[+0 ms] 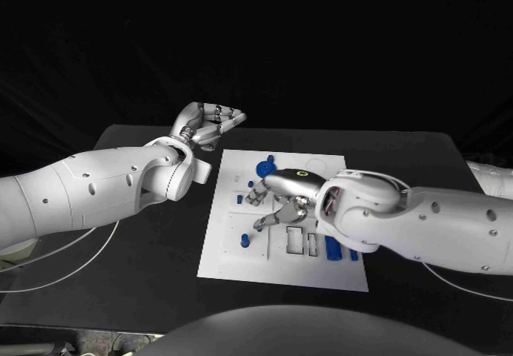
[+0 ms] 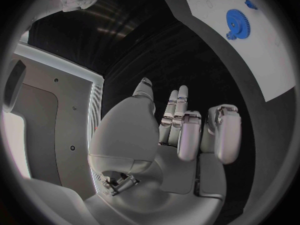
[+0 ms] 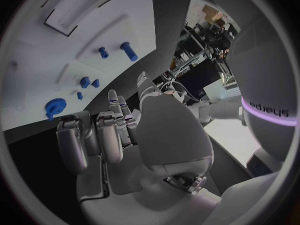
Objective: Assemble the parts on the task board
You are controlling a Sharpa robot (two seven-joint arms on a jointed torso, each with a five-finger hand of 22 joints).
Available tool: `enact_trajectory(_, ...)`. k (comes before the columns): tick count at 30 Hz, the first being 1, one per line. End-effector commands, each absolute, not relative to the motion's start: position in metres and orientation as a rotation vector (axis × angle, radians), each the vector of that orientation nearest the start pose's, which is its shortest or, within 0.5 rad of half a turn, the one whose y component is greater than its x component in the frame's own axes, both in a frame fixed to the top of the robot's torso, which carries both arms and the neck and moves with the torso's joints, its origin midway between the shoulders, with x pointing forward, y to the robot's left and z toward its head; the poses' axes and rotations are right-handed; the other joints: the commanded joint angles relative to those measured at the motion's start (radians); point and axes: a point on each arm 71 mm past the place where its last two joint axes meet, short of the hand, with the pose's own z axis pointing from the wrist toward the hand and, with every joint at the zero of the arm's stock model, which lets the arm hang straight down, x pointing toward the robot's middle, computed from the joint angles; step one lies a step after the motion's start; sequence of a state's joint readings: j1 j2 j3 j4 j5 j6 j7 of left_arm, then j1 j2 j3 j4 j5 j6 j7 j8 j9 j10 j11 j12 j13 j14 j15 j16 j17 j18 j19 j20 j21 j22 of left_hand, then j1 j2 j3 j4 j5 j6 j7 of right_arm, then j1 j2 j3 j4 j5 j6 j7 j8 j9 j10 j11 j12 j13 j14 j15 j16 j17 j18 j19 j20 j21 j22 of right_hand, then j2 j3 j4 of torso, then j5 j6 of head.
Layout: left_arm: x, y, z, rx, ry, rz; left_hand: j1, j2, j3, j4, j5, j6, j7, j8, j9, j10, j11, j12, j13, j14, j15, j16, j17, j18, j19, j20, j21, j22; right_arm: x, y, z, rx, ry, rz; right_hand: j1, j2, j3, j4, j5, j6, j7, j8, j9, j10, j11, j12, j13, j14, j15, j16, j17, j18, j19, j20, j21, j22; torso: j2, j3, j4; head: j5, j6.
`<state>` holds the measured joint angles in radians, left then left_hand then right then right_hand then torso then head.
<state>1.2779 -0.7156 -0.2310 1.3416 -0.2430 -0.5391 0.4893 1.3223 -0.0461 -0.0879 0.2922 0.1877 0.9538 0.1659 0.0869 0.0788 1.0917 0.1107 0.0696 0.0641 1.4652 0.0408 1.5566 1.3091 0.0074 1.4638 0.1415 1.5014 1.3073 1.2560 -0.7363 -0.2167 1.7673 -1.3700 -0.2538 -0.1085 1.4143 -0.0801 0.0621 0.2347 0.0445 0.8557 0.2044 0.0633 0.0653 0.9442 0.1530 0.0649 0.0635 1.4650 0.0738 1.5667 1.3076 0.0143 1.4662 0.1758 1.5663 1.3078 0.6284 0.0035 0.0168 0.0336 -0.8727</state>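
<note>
Two hands in frame, both over the black table (image 1: 128,222). We note the left hand (image 1: 210,121) raised beyond the far left corner of the task board (image 1: 241,259), off the plate, fingers curled in toward the palm with nothing in them. From the left wrist view the same hand (image 2: 181,130) shows its fingers folded in and empty, the board's edge (image 2: 262,60) well apart from it, a blue gear-like part (image 2: 238,21) lying there.

The right hand (image 1: 280,200) hangs over the middle of the board, fingers bent downward toward the plate; the fingertips do not touch it. In the right wrist view this hand (image 3: 119,130) has its fingers loosely bent and somewhat apart, and we see no part between them.

Several blue parts sit on the board: a cluster near the far edge (image 1: 264,165), one small round piece toward the left side (image 1: 245,239), and pieces near the right hand's wrist (image 1: 333,248). Rectangular recesses (image 1: 295,238) lie close beside them. The right wrist view shows more small blue pegs (image 3: 129,50) and a round blue piece (image 3: 55,106) on the white surface.
</note>
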Motion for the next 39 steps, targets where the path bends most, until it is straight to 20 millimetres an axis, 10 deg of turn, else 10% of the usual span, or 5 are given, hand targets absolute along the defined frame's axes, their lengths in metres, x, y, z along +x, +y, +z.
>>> enact_trajectory(1, 0.514, 0.205, -0.202, -0.738, 1.387, -1.246, -0.001, 0.008, 0.001, 0.0, 0.005, -0.005, 0.002, -0.003, -0.001, -0.003, 0.001, -0.002, 0.0, 0.09, 0.003, -0.003, 0.224, 0.012, 0.049, 0.007, -0.005, 0.238, 0.409, -0.112, -0.186, -0.034, 1.87, 1.059, -0.021, 0.022, -0.001, 0.016, 0.006, -0.011, -0.003, 0.0, 0.001, 0.013, 0.0, 0.018, 0.005, 0.106, 0.009, 0.004, 0.263, -0.014, 0.105, 0.012, 0.004, 0.263, -0.001, -0.0021, 0.0018, -0.031, 0.0)
enact_trajectory(14, 0.516, 0.201, -0.202, -0.737, 1.391, -1.244, -0.001, 0.006, -0.003, 0.0, 0.005, -0.011, 0.004, -0.006, -0.003, -0.004, 0.002, -0.002, 0.0, 0.089, 0.004, -0.004, 0.222, 0.013, 0.047, 0.007, -0.007, 0.237, 0.396, -0.23, -0.172, 0.405, 2.048, 0.783, -0.171, 0.077, -0.113, 0.049, 0.134, -0.118, -0.078, 0.009, 0.005, 0.173, -0.1, 0.383, 0.241, 0.106, -0.079, 0.004, 0.263, 0.005, 0.057, -0.07, -0.058, 0.236, -0.002, -0.0115, -0.0112, -0.14, 0.0)
enact_trajectory(19, 0.517, 0.197, -0.203, -0.734, 1.396, -1.249, -0.001, 0.006, -0.004, 0.0, 0.005, -0.013, 0.005, -0.008, -0.003, -0.005, 0.003, -0.002, 0.0, 0.089, 0.004, -0.004, 0.221, 0.013, 0.047, 0.007, -0.007, 0.237, 0.385, -0.257, -0.18, 0.528, 2.108, 0.659, -0.187, 0.087, -0.225, 0.038, 0.13, -0.154, -0.127, 0.025, 0.008, 0.254, -0.15, 1.312, 1.194, 0.106, -0.116, 0.004, 0.263, 0.009, 0.043, -0.103, -0.083, 0.229, -0.007, -0.0149, -0.0123, -0.177, 0.0)
enact_trajectory(23, 0.518, 0.194, -0.203, -0.732, 1.399, -1.253, -0.001, 0.006, -0.004, 0.0, 0.005, -0.015, 0.005, -0.009, -0.004, -0.005, 0.003, -0.002, 0.0, 0.089, 0.005, -0.004, 0.221, 0.013, 0.047, 0.007, -0.007, 0.237, 0.379, -0.268, -0.185, 0.57, 2.133, 0.581, -0.224, 0.097, -0.263, 0.05, 0.179, -0.119, -0.118, 0.057, 0.017, 0.627, -0.139, 1.506, 1.507, 0.106, -0.109, 0.004, 0.263, 0.019, 0.015, -0.101, -0.119, 0.219, -0.01, -0.0168, -0.0159, -0.204, 0.0)
enact_trajectory(39, 0.52, 0.195, -0.204, -0.73, 1.403, -1.255, -0.001, 0.007, -0.005, 0.0, 0.005, -0.016, 0.005, -0.01, -0.004, -0.005, 0.003, -0.002, 0.0, 0.09, 0.005, -0.004, 0.222, 0.012, 0.048, 0.007, -0.006, 0.238, 0.359, -0.261, -0.226, 0.42, 2.278, 0.34, -0.312, 0.095, -0.269, 0.048, 0.337, 0.04, -0.062, 0.339, 0.196, 0.627, -0.077, 1.506, 1.507, 0.106, -0.059, 0.004, 0.263, -0.014, 0.105, -0.051, 0.004, 0.263, -0.01, -0.0182, -0.0165, -0.23, 0.0)
